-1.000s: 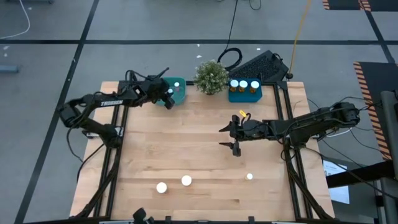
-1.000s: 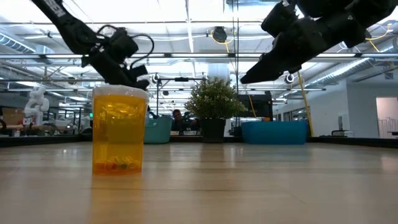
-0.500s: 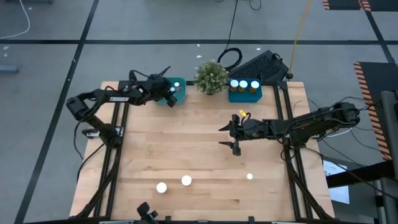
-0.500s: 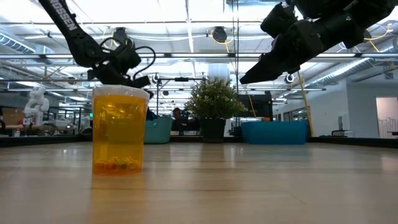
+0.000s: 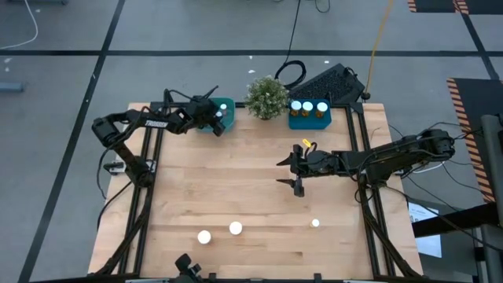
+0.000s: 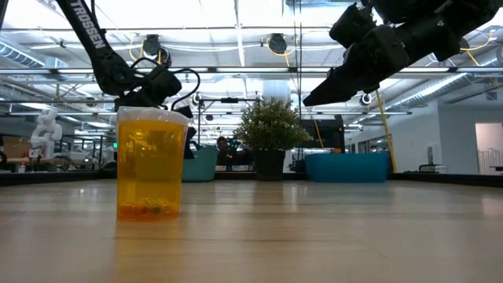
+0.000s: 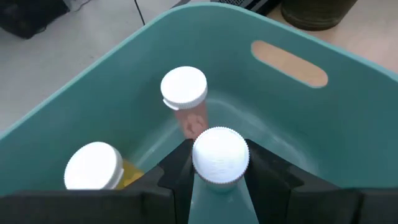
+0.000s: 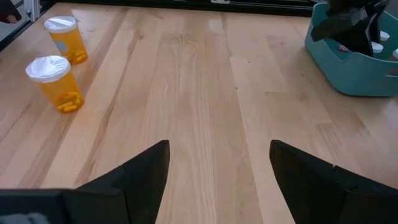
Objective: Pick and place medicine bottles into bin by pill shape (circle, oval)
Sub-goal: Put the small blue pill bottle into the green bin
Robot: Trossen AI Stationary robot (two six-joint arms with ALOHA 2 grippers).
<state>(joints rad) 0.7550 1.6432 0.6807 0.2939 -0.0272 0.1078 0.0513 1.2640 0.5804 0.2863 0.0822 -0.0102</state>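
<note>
My left gripper is down inside the teal bin at the far edge, shut on a white-capped medicine bottle. Two more white-capped bottles stand on the bin's floor. My right gripper hangs open over the middle of the table, with nothing between its fingers. Three bottles stand upright near the front edge. The blue bin holds more bottles. My left gripper pinches the bottle's round white cap between its two fingers, one on each side. The fingers come from above, pointing down into the bin. The bottle stands upright in the hold; I cannot tell whether its base touches the bin's floor.
A green potted plant stands between the two bins at the far edge. A dark keyboard lies behind the blue bin. Bare wood spreads between my right gripper and the front bottles.
My left gripper has gone a little toward the far edge and down into the teal bin, keeping hold of the bottle; its elbow has swung toward the far edge as well.
</note>
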